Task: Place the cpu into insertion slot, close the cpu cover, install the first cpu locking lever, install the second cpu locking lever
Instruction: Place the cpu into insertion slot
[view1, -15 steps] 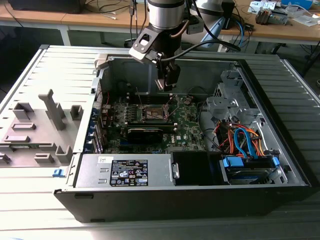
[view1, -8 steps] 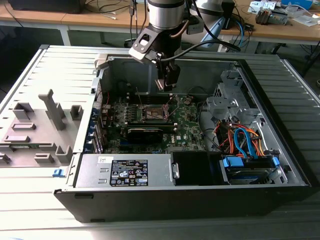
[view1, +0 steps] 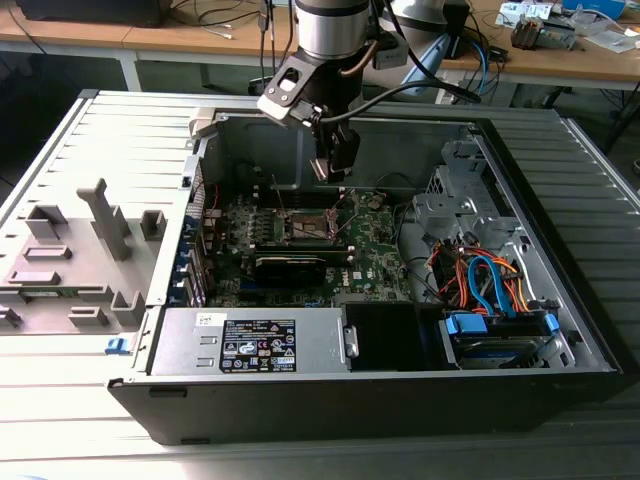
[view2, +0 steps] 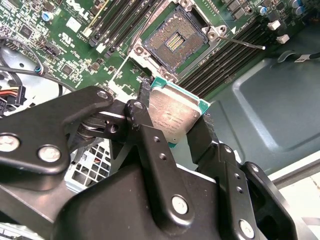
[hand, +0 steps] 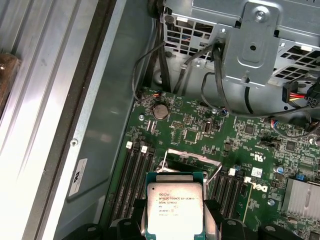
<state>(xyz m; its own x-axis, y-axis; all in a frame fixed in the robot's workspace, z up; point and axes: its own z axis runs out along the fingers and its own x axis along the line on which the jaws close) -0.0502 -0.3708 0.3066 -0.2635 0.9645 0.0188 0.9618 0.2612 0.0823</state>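
**Cpu pinched, socket open below it**

The gripper (view2: 175, 119) is seen clamped on the cpu (view2: 172, 106) by two opposite edges, with the chip held flat and its metal lid facing the wrist cameras. Just past the chip's far edge, lower down and clearly apart from it, the insertion slot (view2: 175, 42) is found uncovered near the middle of the motherboard (view2: 75, 30), contacts exposed. In the exterior view the gripper hangs almost straight over the slot, well inside the case (view1: 300, 400).
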